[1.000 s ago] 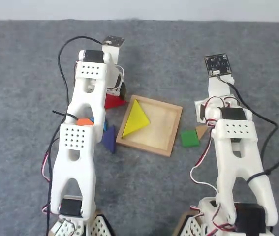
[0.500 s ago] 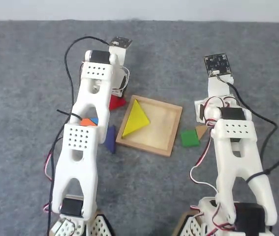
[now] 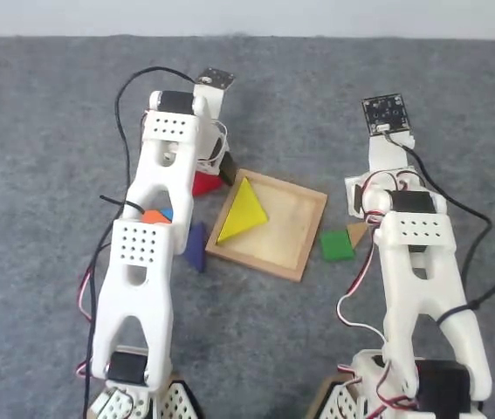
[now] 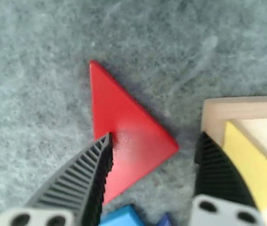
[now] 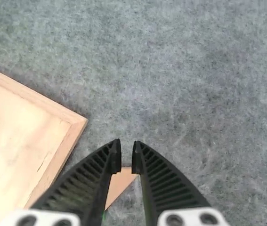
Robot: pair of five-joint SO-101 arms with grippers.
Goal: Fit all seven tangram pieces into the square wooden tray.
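Yellow triangle [image 3: 243,211] inside wooden tray [image 3: 313,236]

A grey felt-covered table [image 3: 46,131] carries a square wooden tray [image 3: 253,264], set at a slant. A red triangle [image 3: 202,184] lies on the felt just off the tray's far corner on the left arm's side, with a narrow strip of felt between them. A dark blue piece [image 3: 195,246] sits just beside the near corner on that side; a light blue piece [image 3: 168,214] and an orange piece [image 3: 150,216] lie farther out. On the opposite side, a green square [image 3: 336,244] lies just beside the rim, with a small tan triangle [image 3: 357,232] beyond it.
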